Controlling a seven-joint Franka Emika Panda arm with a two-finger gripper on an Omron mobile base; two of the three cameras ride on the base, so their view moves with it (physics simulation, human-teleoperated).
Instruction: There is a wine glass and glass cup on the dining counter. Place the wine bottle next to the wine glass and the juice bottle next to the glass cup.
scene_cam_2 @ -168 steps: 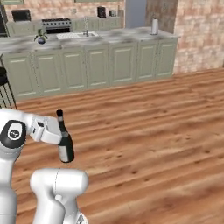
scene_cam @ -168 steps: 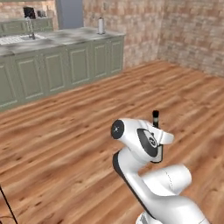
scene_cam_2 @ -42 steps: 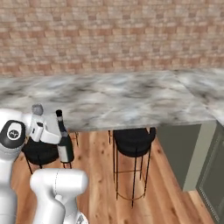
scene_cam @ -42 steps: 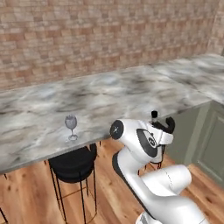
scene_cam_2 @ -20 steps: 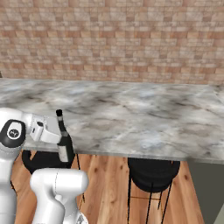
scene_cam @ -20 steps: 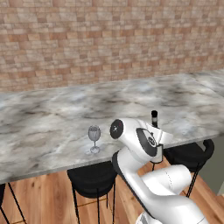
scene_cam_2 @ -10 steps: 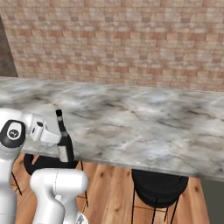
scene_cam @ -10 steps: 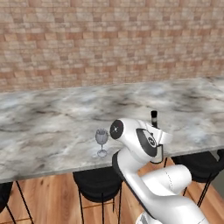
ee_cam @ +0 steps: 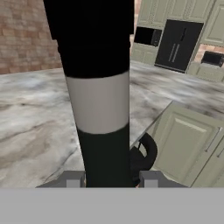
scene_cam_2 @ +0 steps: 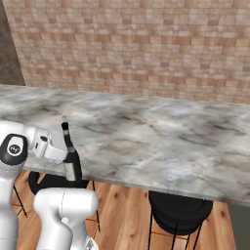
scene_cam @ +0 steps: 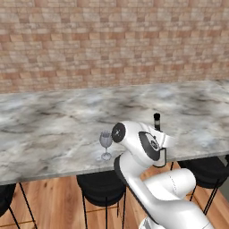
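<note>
End effector (ee_cam: 112, 177) clamped on wine bottle (scene_cam_2: 71, 156), upright, short of counter (scene_cam: 53, 125) edge. Transport step. Next: reach forward, set bottle beside wine glass (scene_cam: 106, 142).

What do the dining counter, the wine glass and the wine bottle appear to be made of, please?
Dining counter: polished marble by its look, with grey veins on a pale slab.
Wine glass: clear glass, faint and see-through.
Wine bottle: probably dark glass, near black, with a matte pale grey label, likely paper; the gripper is shut on it.
</note>
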